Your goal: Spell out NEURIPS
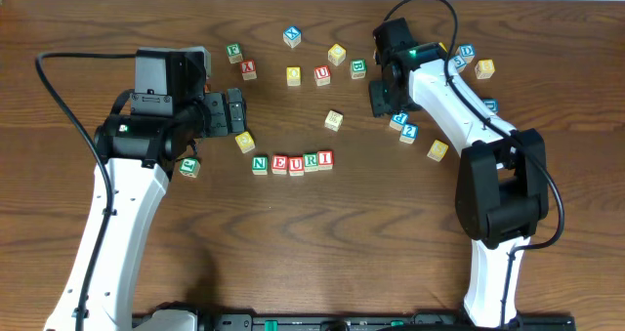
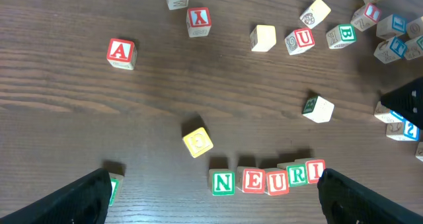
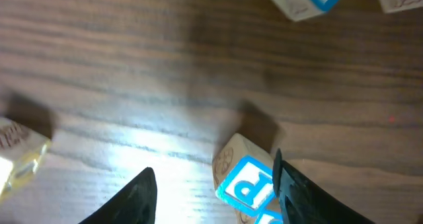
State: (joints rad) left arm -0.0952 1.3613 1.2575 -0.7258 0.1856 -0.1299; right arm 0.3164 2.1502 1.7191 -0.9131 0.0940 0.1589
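Note:
Five cubes reading N, E, U, R, I stand in a row (image 1: pixel 292 162) at the table's middle. In the left wrist view that row (image 2: pixel 268 179) lies between my left gripper's (image 2: pixel 215 201) wide-open fingers, nearer the right one. In the overhead view the left gripper (image 1: pixel 237 113) hovers up and left of the row. A blue P cube (image 3: pixel 248 183) lies on the table below my right gripper (image 3: pixel 215 184), apart from both fingers; the jaws are open. From overhead the right gripper (image 1: pixel 379 97) is at the table's back right. I cannot pick out an S cube.
Loose cubes lie scattered behind the row: a red A (image 2: pixel 121 52), a yellow cube (image 2: pixel 197 142), a red U (image 2: pixel 299 40), a green B (image 2: pixel 343 36). A green cube (image 2: pixel 114 184) sits by my left finger. More cubes cluster around the right arm (image 1: pixel 459 67).

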